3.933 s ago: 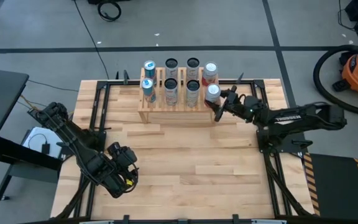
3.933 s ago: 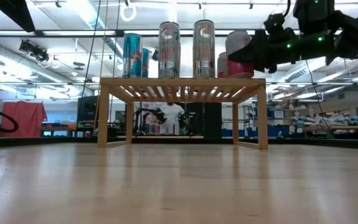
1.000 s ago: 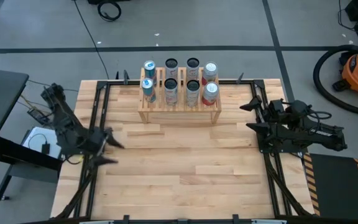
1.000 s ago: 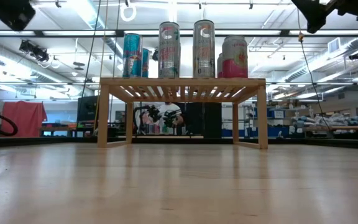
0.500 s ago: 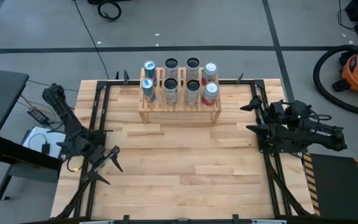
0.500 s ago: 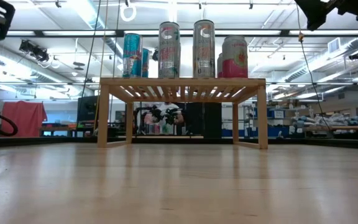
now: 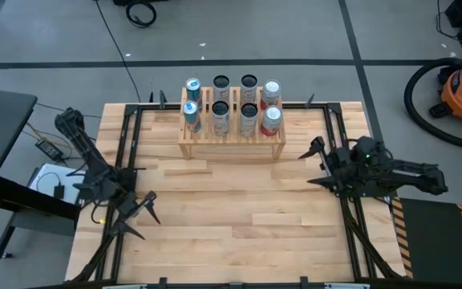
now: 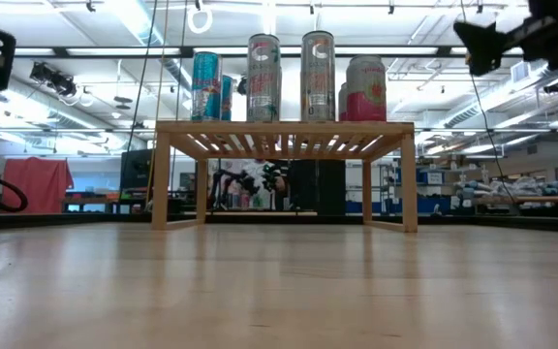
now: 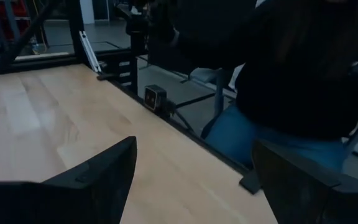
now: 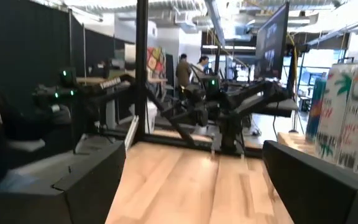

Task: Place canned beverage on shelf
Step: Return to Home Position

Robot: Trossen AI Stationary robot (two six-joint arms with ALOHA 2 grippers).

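Note:
The shelf, a light wooden slat rack, stands at the table's far middle edge, and in the low view the shelf shows on its legs. Several cans stand upright on it in two rows: blue cans at the left, silver cans in the middle, pink cans at the right. My left gripper hovers open over the table's near left part with nothing between its fingers. My right gripper hangs open above the table's right part, right of the shelf, also empty. Neither gripper holds a can.
Black frame rails run along the table's left and right sides. A person in a dark top and jeans stands just beyond the table's edge in the left wrist view. The broad plank tabletop lies between the arms.
My left gripper has swung toward the table's near edge and turned, still open. My right gripper has moved toward the near edge and a little right, rising slightly, still open. The front pink can now stands slightly further left on the shelf; the other cans and the shelf have stayed where they were.

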